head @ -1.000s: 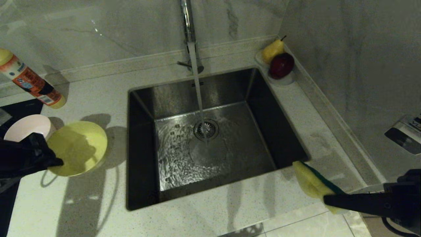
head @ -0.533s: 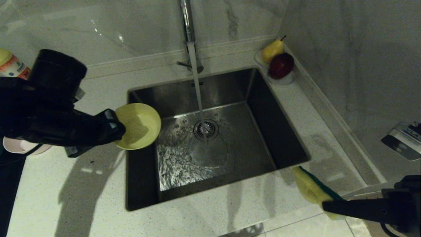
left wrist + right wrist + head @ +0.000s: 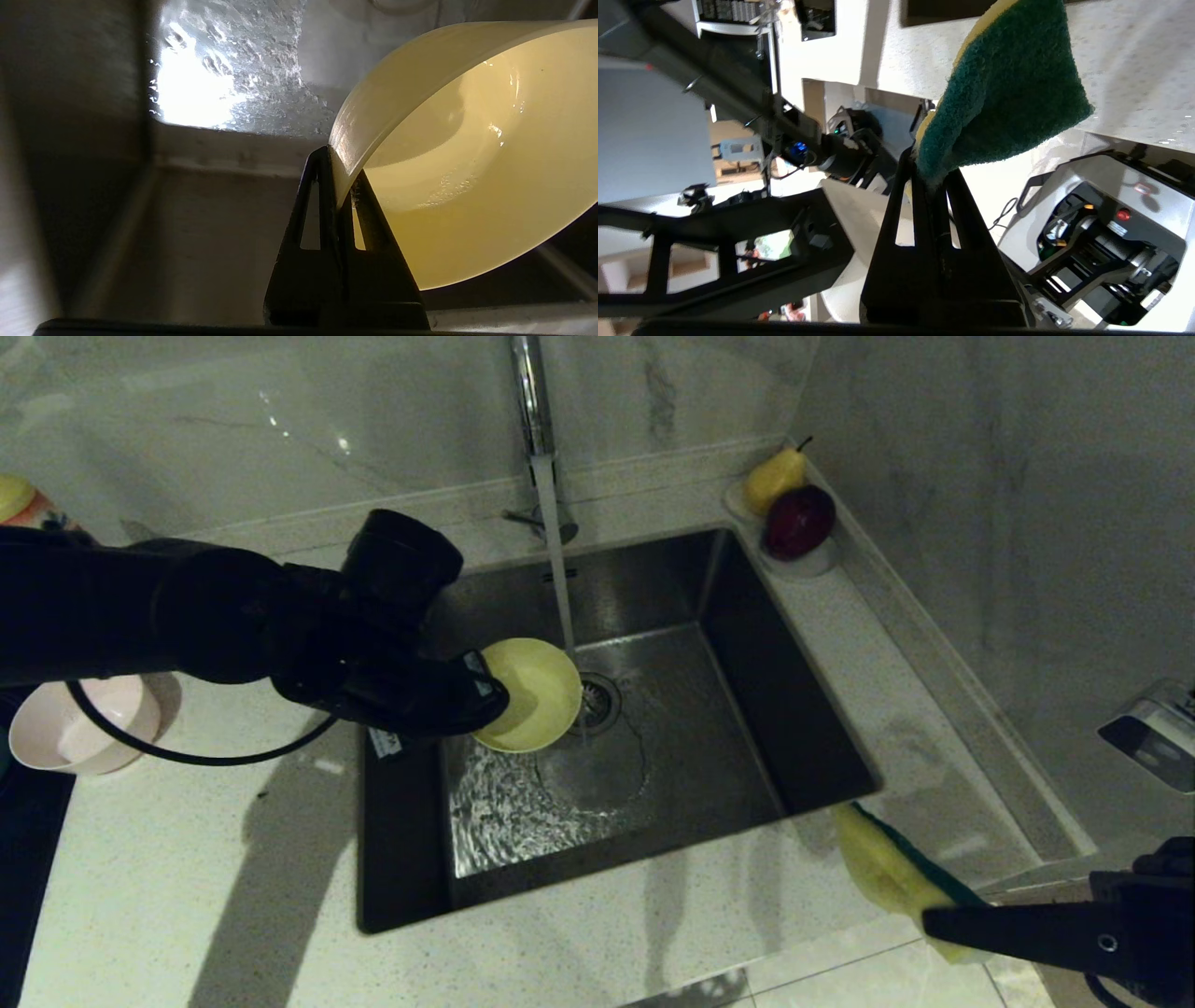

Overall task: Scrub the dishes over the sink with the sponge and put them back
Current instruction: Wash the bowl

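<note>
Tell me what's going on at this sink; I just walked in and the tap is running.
The robot is washing dishes. Its left gripper is shut on the rim of the yellow bowl, holding it tilted over the sink beside the water stream. Its right gripper is shut on the sponge, off the sink's near right corner, not touching the bowl. A pink bowl sits on the counter at left.

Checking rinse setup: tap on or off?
On. A stream runs from the faucet into the sink, rippling around the drain.
</note>
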You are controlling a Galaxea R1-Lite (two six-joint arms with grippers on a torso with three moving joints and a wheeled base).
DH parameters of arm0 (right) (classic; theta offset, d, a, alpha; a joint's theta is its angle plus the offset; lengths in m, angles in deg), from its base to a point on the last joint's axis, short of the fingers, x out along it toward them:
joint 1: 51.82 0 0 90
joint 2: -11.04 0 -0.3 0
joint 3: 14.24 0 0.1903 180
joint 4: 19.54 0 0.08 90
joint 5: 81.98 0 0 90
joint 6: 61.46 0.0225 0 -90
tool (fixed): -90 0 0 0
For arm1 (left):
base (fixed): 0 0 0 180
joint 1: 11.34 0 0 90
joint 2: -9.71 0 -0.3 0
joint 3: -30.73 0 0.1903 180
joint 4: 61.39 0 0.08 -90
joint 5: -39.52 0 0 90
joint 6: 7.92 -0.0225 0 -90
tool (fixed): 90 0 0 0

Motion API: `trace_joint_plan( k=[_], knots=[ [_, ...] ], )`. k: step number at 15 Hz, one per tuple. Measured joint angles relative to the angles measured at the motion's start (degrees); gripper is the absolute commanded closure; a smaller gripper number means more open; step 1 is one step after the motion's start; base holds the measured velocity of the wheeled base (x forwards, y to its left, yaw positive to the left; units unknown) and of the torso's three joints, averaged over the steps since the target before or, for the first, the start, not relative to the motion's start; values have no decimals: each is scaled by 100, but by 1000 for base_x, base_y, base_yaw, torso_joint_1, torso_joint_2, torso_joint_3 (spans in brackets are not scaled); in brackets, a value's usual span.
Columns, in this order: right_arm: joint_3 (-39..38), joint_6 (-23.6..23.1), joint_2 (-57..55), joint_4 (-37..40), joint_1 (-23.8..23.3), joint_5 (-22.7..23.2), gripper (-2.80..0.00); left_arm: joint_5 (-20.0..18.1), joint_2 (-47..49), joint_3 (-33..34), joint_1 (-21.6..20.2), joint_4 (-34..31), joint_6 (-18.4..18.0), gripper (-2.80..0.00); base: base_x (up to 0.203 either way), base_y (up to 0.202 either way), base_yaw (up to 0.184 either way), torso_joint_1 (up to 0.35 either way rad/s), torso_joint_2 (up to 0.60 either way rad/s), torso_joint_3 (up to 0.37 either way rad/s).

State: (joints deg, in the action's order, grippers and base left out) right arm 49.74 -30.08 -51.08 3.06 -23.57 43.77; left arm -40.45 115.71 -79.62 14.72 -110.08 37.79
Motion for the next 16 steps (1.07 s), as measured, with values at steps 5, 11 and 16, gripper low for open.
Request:
trace_joint_plan(
  k=[5, 11, 16],
  knots=[
    [9, 1, 38, -8, 4, 68, 0, 0, 441, -313, 170, 10, 60, 0, 0, 0, 0, 0, 0, 0],
    [-35, -14, 63, -12, 4, 73, 0, 5, 759, -819, 173, 118, 612, 0, 0, 0, 0, 0, 0, 0],
    [-79, -19, 52, -111, 2, 76, 0, 5, 825, -1034, 151, 214, 771, 0, 0, 0, 0, 0, 0, 0]
  ],
)
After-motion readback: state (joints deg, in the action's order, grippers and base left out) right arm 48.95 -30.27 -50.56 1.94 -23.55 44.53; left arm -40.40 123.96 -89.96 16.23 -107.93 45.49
